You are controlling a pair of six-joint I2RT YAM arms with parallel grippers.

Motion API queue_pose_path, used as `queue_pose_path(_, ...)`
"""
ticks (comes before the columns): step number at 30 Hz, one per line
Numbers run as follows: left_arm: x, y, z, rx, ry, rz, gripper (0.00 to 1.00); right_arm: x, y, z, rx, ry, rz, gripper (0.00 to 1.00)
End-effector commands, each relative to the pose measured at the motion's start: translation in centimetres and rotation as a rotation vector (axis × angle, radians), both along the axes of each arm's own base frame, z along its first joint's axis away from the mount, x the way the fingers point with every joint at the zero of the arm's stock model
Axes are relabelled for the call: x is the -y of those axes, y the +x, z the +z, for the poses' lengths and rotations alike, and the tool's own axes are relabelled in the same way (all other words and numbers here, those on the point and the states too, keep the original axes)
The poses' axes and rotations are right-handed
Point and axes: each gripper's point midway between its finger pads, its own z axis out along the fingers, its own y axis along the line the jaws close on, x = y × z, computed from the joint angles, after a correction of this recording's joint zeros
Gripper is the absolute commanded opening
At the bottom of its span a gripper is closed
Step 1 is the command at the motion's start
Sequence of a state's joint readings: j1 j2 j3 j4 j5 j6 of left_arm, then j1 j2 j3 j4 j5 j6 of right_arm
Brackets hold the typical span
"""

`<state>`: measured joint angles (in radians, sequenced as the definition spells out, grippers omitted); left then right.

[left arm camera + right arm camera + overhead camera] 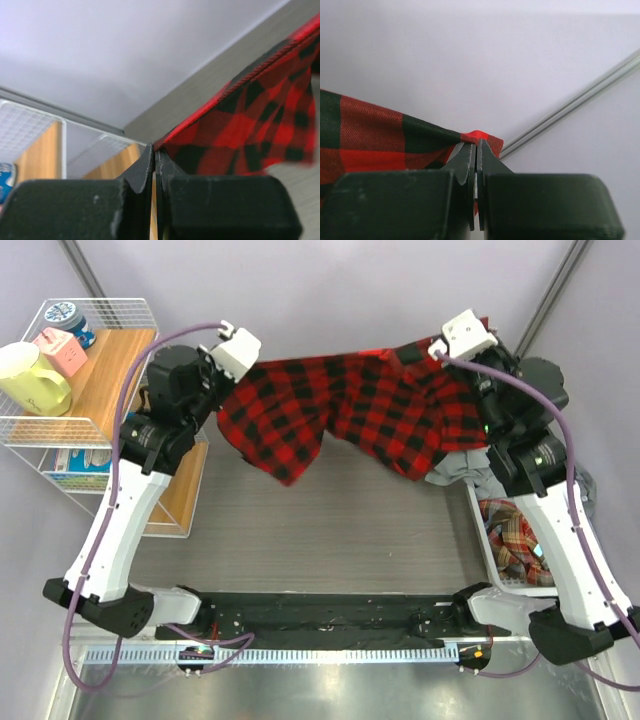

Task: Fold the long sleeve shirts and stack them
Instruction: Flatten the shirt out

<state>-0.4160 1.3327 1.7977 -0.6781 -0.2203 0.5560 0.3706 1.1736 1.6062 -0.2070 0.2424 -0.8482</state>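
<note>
I have the red-and-black check shirt (380,405) strung in the air between the two arms, over the far part of the worktop (330,540). Its middle sags in loose lobes, and I cannot tell whether the lowest one touches the surface. The left fingers (150,165) are closed tight on a hemmed edge of the cloth, and the right fingers (472,160) are pinched shut on another edge, with a small red fold poking out above the tips. I judge the flannel light, soft and limp. It will not keep a shape on its own, it will drape wherever it is unsupported, and a thin pinch like these could slip if I pull hard. The best holds look like hems, shoulder seams or the collar, where the fabric is doubled. I count three shirts in view: this red one, one grey shirt (460,465) bunched at the worktop's right side, and one orange-brown plaid shirt (515,535) crumpled in the white basket (480,540). I see no folded stack anywhere.
</note>
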Motion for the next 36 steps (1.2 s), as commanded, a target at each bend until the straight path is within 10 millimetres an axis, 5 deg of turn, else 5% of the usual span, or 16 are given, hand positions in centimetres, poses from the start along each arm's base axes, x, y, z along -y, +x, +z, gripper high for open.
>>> queue_pose_path(1,-2.0,-1.6,-3.6,-0.044,0.006,0.076,0.00,-0.4,-3.1,-1.6,-0.010,0.012,0.098,0.01)
queue_pose_path(2,-2.2,-1.8,-4.2,-0.050,0.007,0.085,0.00,-0.6,-3.0,-4.2,-0.061,0.000,0.102,0.01)
queue_pose_path(6,-2.6,-2.2,-6.4,-0.100,-0.023,0.099,0.00,0.7,-3.5,-6.6,-0.094,0.015,0.039,0.01)
queue_pose_path(9,-2.6,-1.6,-4.8,-0.076,-0.069,0.104,0.00,1.0,-3.4,-4.3,-0.033,0.042,0.026,0.01)
queue_pose_path(15,-1.7,-2.2,1.5,0.038,-0.166,0.046,0.00,2.1,-3.1,5.3,0.196,0.134,-0.035,0.01)
queue_pose_path(18,-2.5,-4.7,5.5,0.132,-0.213,0.031,0.00,2.9,-5.9,10.5,0.313,0.181,-0.017,0.01)
queue_pose_path(21,-3.4,-8.7,9.7,0.257,-0.278,-0.011,0.00,3.7,-10.7,14.7,0.410,0.219,0.044,0.01)
queue_pose_path(23,-3.5,-11.3,12.3,0.350,-0.332,-0.066,0.00,4.6,-15.8,17.6,0.507,0.253,0.108,0.01)
queue_pose_path(28,-4.1,-19.3,17.9,0.543,-0.403,-0.224,0.00,5.4,-25.6,22.1,0.665,0.290,0.276,0.01)
queue_pose_path(31,-4.8,-22.5,20.5,0.651,-0.432,-0.260,0.00,6.0,-29.5,24.2,0.752,0.300,0.294,0.01)
queue_pose_path(33,-5.7,-23.5,21.6,0.688,-0.458,-0.235,0.00,6.2,-31.1,25.1,0.816,0.280,0.284,0.01)
queue_pose_path(36,-6.3,-22.5,22.0,0.686,-0.459,-0.181,0.00,6.6,-29.8,25.5,0.853,0.241,0.188,0.01)
